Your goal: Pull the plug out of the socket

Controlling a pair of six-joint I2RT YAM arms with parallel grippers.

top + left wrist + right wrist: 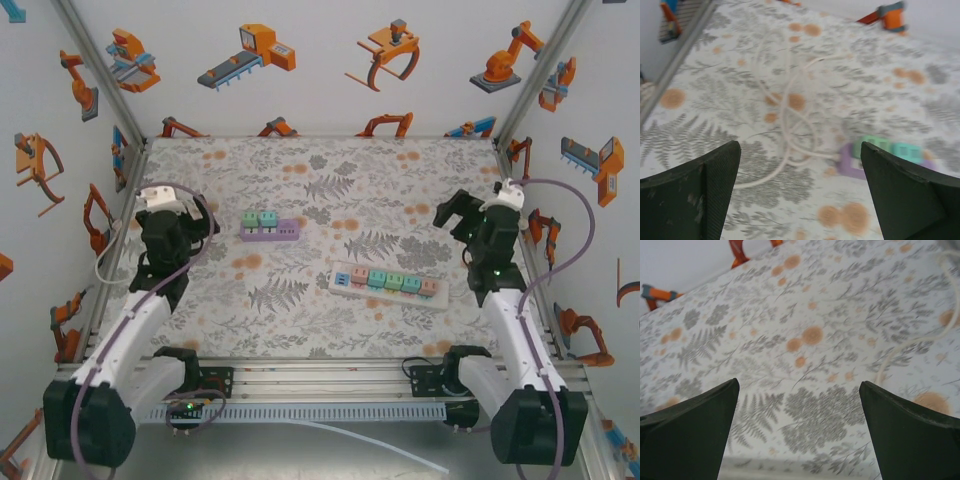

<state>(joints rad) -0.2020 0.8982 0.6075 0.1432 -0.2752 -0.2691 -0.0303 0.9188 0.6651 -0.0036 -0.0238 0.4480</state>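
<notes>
The teal plugs (261, 218) sat upright in a purple socket strip (271, 233) left of centre. A longer white strip (390, 292) with a row of coloured plugs (378, 279) lay nearer the right arm. Each plug looked small, rigid and smooth, so I would pinch its flat sides and pull straight up (the light strip might lift too). Which plug was meant was unclear, and the left wrist view blurred them. The left gripper (800, 147) and right gripper (799, 385) both hung spread wide, holding nothing.

A robot-lab test cell: white walls (320, 100) printed with orange robot pictures; aluminium frame posts (105, 75) at the far corners of the table (400, 170); slotted rail (320, 372) along its near edge
</notes>
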